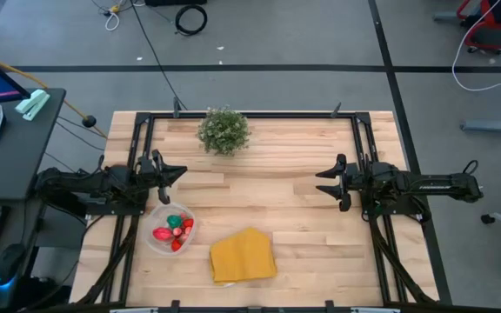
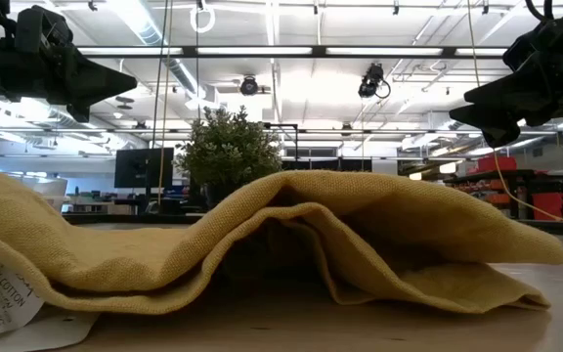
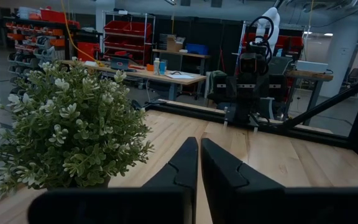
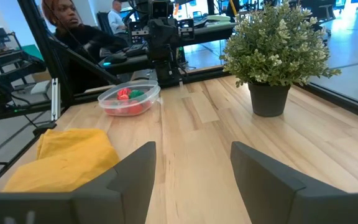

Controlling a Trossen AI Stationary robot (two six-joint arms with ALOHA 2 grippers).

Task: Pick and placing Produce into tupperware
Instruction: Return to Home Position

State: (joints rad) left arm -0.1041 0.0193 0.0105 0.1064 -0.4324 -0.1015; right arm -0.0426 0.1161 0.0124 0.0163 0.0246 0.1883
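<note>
Your left hand (image 1: pixel 170 171) hangs above the desk (image 1: pixel 277 165) at its own edge, fingers (image 3: pixel 182 168) pressed together with nothing between them, pointing across toward the other arm. The tupperware (image 1: pixel 150 221) sits on the desk just beside this hand, on the side toward the folded yellow cloth (image 1: pixel 243 256). It holds the produce (image 1: pixel 174 231): several red pieces and a green one, bunched together inside the rim. The potted plant (image 1: pixel 224 130) stands on the hand's other side, a little ahead of the fingertips.

Your right hand (image 1: pixel 324 183) hangs above the opposite edge, facing back at the left one, fingers (image 4: pixel 132 171) about half open and carrying nothing. From it, the tupperware lies well ahead across the desk, nearly at the far arm's base, and the cloth is nearer, off to one side. A person sits beyond the desk, behind the left arm.
</note>
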